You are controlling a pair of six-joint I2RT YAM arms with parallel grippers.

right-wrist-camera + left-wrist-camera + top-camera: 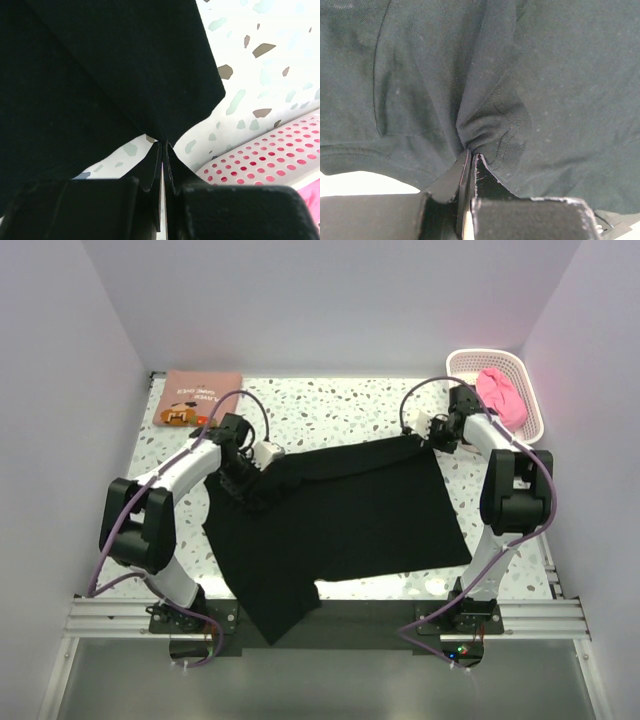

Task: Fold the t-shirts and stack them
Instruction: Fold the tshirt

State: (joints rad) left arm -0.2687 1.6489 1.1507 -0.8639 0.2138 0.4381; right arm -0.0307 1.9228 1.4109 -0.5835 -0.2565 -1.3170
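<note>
Left gripper [471, 156]: arm bent inward, fingers pinched tight on a bunched fold of the black t-shirt [560, 75].
Right gripper [163, 146]: fingers clamped together on the shirt's corner, basket [260, 165] just beside.

Top view overhead; wrist views close-up; all share black t-shirt [340, 525].

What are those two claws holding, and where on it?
Both pinch the black t-shirt: the left gripper a bunched fold, the right gripper a corner of its edge.

Black t-shirt [340, 510] lies spread and rumpled at centre. Salmon-pink printed t-shirt [200, 395] lies folded far left. Bright pink t-shirt [500, 395] sits bunched in basket [465, 358].
</note>
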